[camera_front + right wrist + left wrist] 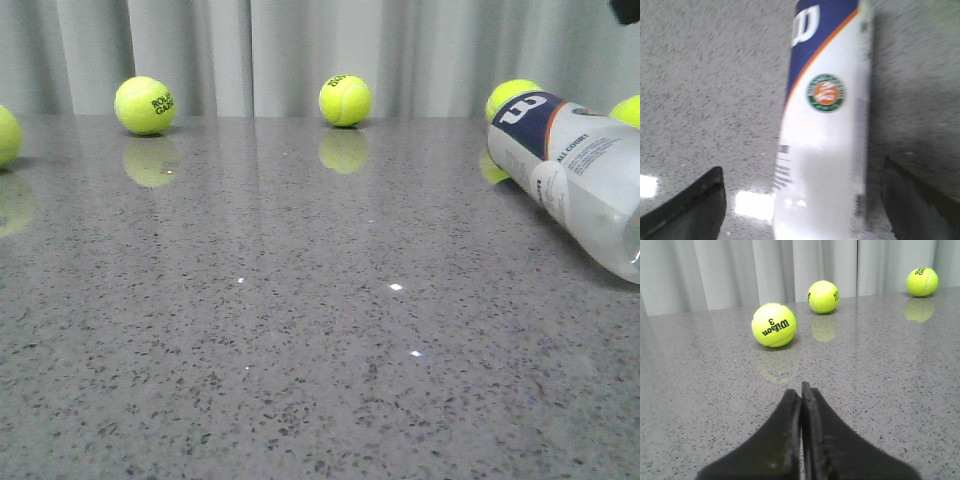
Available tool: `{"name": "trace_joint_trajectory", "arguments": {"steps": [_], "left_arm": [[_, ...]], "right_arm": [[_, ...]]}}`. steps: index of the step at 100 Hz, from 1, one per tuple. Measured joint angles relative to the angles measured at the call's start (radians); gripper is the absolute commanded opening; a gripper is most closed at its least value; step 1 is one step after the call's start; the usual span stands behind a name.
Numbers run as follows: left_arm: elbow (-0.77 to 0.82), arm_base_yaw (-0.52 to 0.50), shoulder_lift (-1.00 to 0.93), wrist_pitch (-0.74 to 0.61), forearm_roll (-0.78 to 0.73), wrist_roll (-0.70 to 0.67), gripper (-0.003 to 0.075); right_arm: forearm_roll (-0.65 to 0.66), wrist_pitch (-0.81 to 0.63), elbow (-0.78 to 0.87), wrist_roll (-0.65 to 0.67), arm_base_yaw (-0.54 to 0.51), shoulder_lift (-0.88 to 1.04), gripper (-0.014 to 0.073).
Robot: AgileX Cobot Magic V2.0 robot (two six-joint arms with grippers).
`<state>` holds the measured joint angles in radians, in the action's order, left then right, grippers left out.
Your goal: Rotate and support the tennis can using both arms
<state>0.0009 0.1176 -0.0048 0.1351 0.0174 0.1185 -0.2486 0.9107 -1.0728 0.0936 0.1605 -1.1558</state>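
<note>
The tennis can (825,130) lay on its side between the spread right gripper (802,200) fingers, pointing away from them. The left gripper (801,395) was pinched closed, empty.

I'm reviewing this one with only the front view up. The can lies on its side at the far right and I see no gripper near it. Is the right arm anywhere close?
Observer: Yes. In the right wrist view the right gripper is open, with the tennis can lying between its spread fingers.
Operator: Are the fingers touching it?
Observer: No, grey table shows on both sides between fingers and can.
Operator: And the left arm?
Observer: The left gripper is shut, fingers pressed together, holding nothing.
Operator: What does it face?
Observer: A ball marked Wilson 3, sitting apart from the fingertips.
</note>
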Motion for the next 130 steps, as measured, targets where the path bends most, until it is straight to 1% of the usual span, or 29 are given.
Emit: {"name": "trace_joint_trajectory", "arguments": {"steps": [7, 26, 38, 45, 50, 52, 55, 57, 62, 67, 69, 72, 78, 87, 99, 106, 123, 130], "left_arm": [[0.0, 0.0, 0.0, 0.0, 0.0, 0.0, -0.0019], [0.0, 0.0, 0.0, 0.0, 0.0, 0.0, -0.0019], [0.0, 0.0, 0.0, 0.0, 0.0, 0.0, -0.0019], [0.0, 0.0, 0.0, 0.0, 0.0, 0.0, -0.0019], [0.0, 0.0, 0.0, 0.0, 0.0, 0.0, -0.0019], [0.0, 0.0, 0.0, 0.0, 0.0, 0.0, -0.0019], [0.0, 0.0, 0.0, 0.0, 0.0, 0.0, -0.0019], [0.0, 0.0, 0.0, 0.0, 0.0, 0.0, -0.0019], [0.0, 0.0, 0.0, 0.0, 0.0, 0.0, -0.0019], [0.0, 0.0, 0.0, 0.0, 0.0, 0.0, -0.0019], [0.0, 0.0, 0.0, 0.0, 0.0, 0.0, -0.0019], [0.0, 0.0, 0.0, 0.0, 0.0, 0.0, -0.0019], [0.0, 0.0, 0.0, 0.0, 0.0, 0.0, -0.0019], [0.0, 0.0, 0.0, 0.0, 0.0, 0.0, -0.0019], [0.0, 0.0, 0.0, 0.0, 0.0, 0.0, -0.0019], [0.0, 0.0, 0.0, 0.0, 0.0, 0.0, -0.0019], [0.0, 0.0, 0.0, 0.0, 0.0, 0.0, -0.0019], [0.0, 0.0, 0.0, 0.0, 0.0, 0.0, -0.0019]], "right_arm": [[-0.025, 0.005, -0.028, -0.002, 0.005, -0.074, 0.0623], [-0.031, -0.006, -0.068, -0.002, 0.005, -0.263, 0.0623], [-0.037, -0.017, -0.075, -0.002, 0.005, -0.345, 0.0623], [-0.039, -0.021, -0.077, -0.002, 0.005, -0.379, 0.0601], [-0.039, -0.023, -0.077, -0.002, 0.005, -0.397, 0.0542], [-0.039, -0.023, -0.077, -0.002, 0.005, -0.403, 0.0502], [-0.04, -0.023, -0.077, -0.002, 0.005, -0.408, 0.0423], [-0.04, -0.025, -0.077, -0.002, 0.005, -0.408, 0.0388], [-0.041, -0.025, -0.077, -0.002, 0.005, -0.41, 0.0248], [-0.041, -0.025, -0.079, -0.002, 0.005, -0.41, 0.016], [-0.041, -0.022, -0.082, -0.007, 0.005, -0.41, 0.0138], [-0.041, -0.015, -0.089, -0.019, 0.007, -0.411, 0.0127], [-0.039, 0.013, -0.112, -0.067, 0.016, -0.415, 0.0129], [-0.035, 0.048, -0.169, -0.195, 0.059, -0.416, 0.0129], [-0.035, 0.049, -0.241, -0.42, 0.147, -0.416, 0.0129], [-0.035, 0.04, -0.26, -0.59, 0.199, -0.416, 0.0129], [-0.037, 0.041, -0.272, -1.093, 0.289, -0.459, 0.0129], [-0.037, 0.044, -0.272, -1.234, 0.309, -0.489, 0.0129]]}}
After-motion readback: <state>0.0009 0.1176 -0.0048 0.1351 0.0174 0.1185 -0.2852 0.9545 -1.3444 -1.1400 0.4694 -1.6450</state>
